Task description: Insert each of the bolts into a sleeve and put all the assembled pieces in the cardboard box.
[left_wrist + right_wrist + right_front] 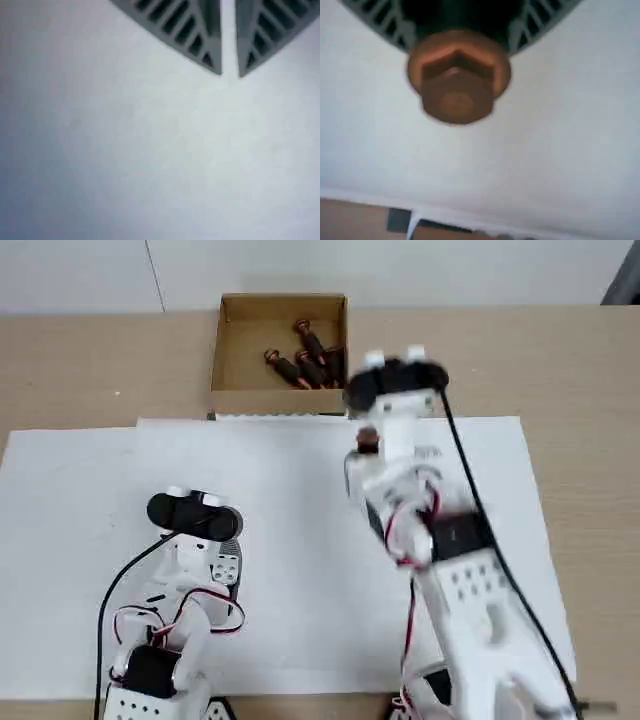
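My right gripper [457, 20] is clamped on a brown hex-headed bolt [457, 80], over the white paper [300, 540] just short of the cardboard box [232, 350]. Several assembled pieces [300, 365] lie in the box's right half. My left gripper [229, 65] sits low over the paper, well away from the box, fingers nearly together with nothing between them.

arms [470, 580]: white printed shells | servos [195, 515]: black | cables [468, 490]: black, red-and-white | left tool [229, 70]: grey slatted fingers [192, 32]
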Tool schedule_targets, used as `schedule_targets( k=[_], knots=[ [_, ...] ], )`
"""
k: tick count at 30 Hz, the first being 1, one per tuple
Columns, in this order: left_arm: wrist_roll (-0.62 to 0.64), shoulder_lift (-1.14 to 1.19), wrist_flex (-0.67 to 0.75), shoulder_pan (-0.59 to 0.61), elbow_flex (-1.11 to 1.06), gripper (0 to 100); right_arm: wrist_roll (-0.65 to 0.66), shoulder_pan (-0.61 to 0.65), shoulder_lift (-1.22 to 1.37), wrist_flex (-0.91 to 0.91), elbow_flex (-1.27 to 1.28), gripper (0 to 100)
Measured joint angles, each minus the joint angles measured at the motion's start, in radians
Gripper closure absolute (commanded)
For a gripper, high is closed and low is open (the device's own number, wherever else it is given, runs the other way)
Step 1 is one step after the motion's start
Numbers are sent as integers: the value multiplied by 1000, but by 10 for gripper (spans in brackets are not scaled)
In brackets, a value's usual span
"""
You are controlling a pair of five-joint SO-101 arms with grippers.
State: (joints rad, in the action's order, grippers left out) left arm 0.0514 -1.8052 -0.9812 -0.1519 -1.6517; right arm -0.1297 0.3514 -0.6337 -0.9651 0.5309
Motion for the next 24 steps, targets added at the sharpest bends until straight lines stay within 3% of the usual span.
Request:
schedule_targets(
  k=[10,24],
  knots=[
    [-2,0,0,0,0,995,78,-15,588,-21,-580,995],
    [-2,0,0,0,0,995,302,-15,1241,-21,-1264,995]
  ],
)
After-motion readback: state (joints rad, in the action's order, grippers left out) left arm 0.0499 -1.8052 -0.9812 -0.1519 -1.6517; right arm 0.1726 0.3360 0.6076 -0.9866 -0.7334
